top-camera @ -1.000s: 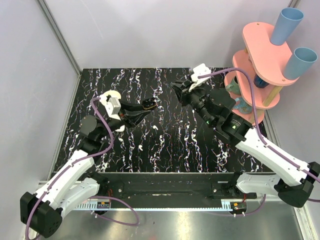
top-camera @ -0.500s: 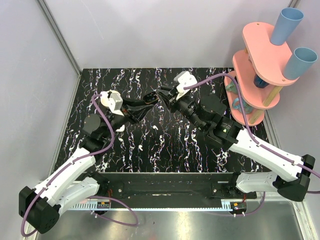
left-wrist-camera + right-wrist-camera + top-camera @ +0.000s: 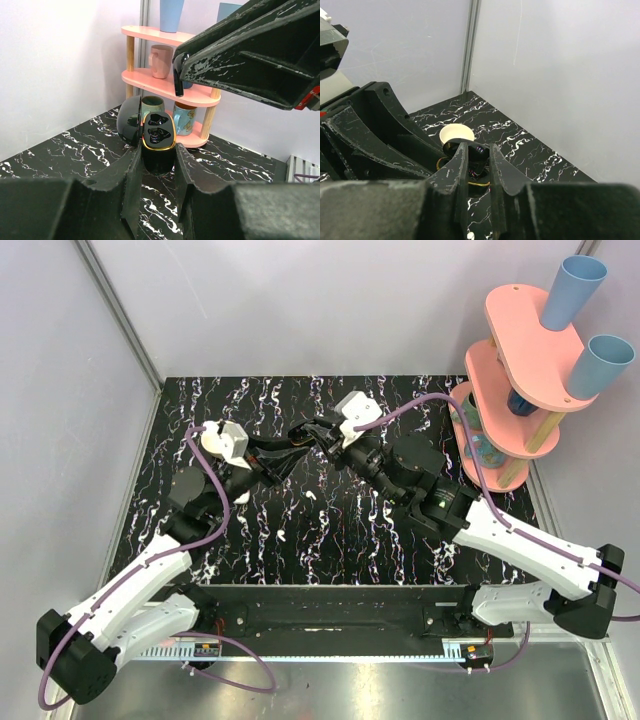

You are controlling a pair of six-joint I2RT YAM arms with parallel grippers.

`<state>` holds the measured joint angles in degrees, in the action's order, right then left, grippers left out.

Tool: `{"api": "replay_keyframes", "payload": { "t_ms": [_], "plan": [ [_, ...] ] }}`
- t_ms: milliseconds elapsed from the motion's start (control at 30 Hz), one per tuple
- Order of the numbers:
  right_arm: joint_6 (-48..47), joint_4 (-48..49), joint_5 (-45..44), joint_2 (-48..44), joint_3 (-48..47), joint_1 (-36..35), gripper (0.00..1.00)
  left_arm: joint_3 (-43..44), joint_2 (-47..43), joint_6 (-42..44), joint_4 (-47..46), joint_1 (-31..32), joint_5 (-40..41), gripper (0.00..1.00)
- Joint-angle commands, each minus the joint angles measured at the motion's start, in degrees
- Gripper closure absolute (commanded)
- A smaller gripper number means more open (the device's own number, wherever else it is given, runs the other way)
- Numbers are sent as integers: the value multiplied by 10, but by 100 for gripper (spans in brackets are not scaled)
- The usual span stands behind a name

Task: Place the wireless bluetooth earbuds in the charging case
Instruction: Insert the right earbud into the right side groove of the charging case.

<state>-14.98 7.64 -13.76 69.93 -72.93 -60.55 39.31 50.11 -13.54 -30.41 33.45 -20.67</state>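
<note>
The charging case [image 3: 159,137] I see is black and glossy with a gold rim. Its lid [image 3: 129,120] stands open over two empty earbud-shaped hollows. My left gripper [image 3: 157,152] is shut on its lower body and holds it upright above the table. My right gripper [image 3: 181,62] hangs just above and to the right of it, shut on a small black glossy earbud [image 3: 178,80]. In the right wrist view the earbud [image 3: 481,151] sits between the fingers, right over the case's gold rim [image 3: 482,183]. From above, both grippers [image 3: 300,440] [image 3: 318,430] meet at the table's back centre.
A cream round puck [image 3: 457,134] lies on the table to the left of the case, partly under the left wrist [image 3: 212,438]. Tiny white pieces [image 3: 282,536] [image 3: 312,494] lie on the black marble table [image 3: 380,540]. A pink shelf [image 3: 520,350] with blue cups and mugs stands at the right.
My right gripper has moved a little left, with the earbud, until it stands over the case. My left gripper has shifted slightly toward it.
</note>
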Motion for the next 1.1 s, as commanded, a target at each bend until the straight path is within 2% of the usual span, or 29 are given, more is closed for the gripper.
{"api": "replay_keyframes", "payload": {
  "t_ms": [0,1067],
  "plan": [
    [-15,25,-7,6,2,-6,100,26,1,-2,-25,5,12,100],
    [-26,33,-56,26,11,-5,100,3,-19,0,-65,11,6,100]
  ]
}}
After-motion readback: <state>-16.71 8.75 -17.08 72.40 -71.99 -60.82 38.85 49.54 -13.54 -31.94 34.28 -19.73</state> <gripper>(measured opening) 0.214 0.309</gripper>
